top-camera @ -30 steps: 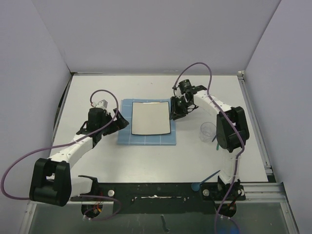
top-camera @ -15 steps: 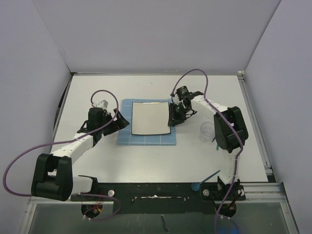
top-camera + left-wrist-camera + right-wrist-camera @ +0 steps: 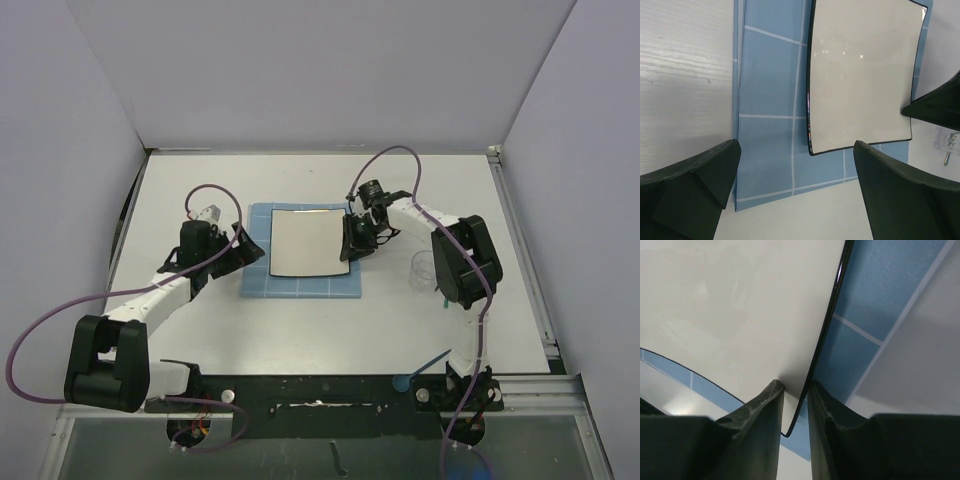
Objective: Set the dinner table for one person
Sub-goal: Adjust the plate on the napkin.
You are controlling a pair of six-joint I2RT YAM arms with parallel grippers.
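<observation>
The white dinner table (image 3: 200,190) holds a blue grid placemat (image 3: 300,285) with a square white dark-rimmed plate (image 3: 308,242) on it. My right gripper (image 3: 349,240) is at the plate's right edge. In the right wrist view its fingers (image 3: 772,400) are closed narrowly on the plate's dark rim (image 3: 822,355), one on top and one outside, over the placemat (image 3: 875,285). My left gripper (image 3: 250,250) is wide open and empty over the placemat's left edge. In the left wrist view (image 3: 797,200) it shows the plate (image 3: 860,75) and placemat (image 3: 770,100) ahead.
A clear plastic cup (image 3: 425,268) stands on the table right of the placemat, close to the right arm's elbow; part of it shows in the left wrist view (image 3: 947,142). Grey walls enclose the table on three sides.
My right gripper has moved left and down to the plate's right edge and now has the rim between its fingers. The left arm has barely moved.
</observation>
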